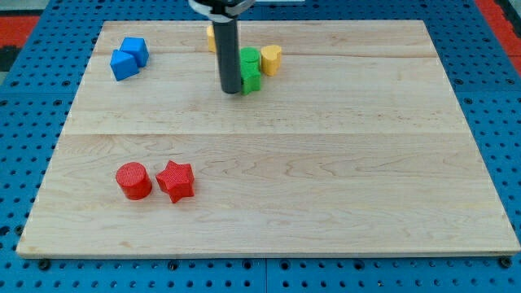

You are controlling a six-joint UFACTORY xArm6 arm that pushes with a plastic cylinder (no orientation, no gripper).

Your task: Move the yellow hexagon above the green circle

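In the camera view, my tip [232, 91] is resting on the wooden board [326, 163], touching the left side of the green blocks [250, 69] and holding nothing. One yellow block [271, 59] is sitting just right of them; another yellow block [211, 37] is peeking from behind the rod.

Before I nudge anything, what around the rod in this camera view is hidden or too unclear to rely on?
- Yellow block behind the rod: mostly covered, shape unreadable.
- Green blocks: left sides hidden by the rod; shapes and count uncertain.
- My tip: contact with the green blocks cannot be judged.
- Arm above the rod: cut off by the view's top.
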